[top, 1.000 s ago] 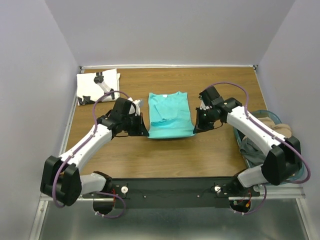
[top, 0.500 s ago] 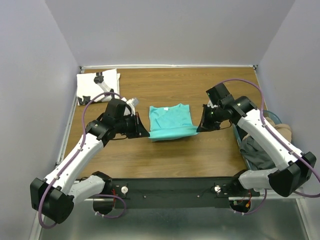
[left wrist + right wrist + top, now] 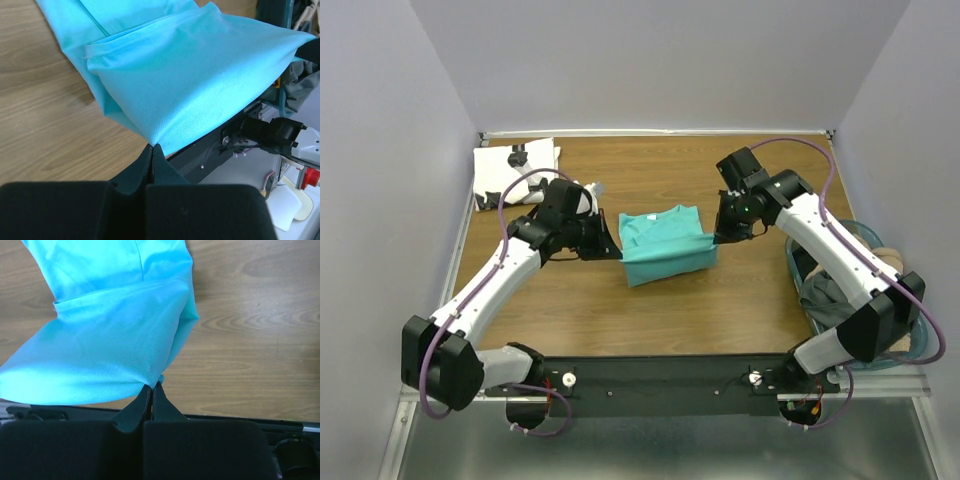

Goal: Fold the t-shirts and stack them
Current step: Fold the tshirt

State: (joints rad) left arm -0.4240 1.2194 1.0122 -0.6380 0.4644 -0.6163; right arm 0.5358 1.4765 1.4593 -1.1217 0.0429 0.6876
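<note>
Four fingers point(image 3: 142, 172) pinching, turquoise t-shirt point(image 3: 665, 245) stretched between

Bare table point(image 3: 650, 315) shows on the near side of the turquoise shirt point(image 3: 665, 245). The white shirt point(image 3: 515, 170) fills the far left corner; a basket point(image 3: 848, 226) stands at the right edge.

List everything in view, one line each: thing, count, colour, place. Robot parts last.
turquoise t-shirt: one, turquoise, middle of the table, partly folded
white t-shirt: one, white with black marks, folded, far left corner
table: one, brown wood, under both shirts
basket: one, teal rim, at the table's right edge
clothes: grey and beige, in the basket, count unclear
left gripper: one, black, shut on the turquoise t-shirt
right gripper: one, black, shut on the turquoise t-shirt
</note>
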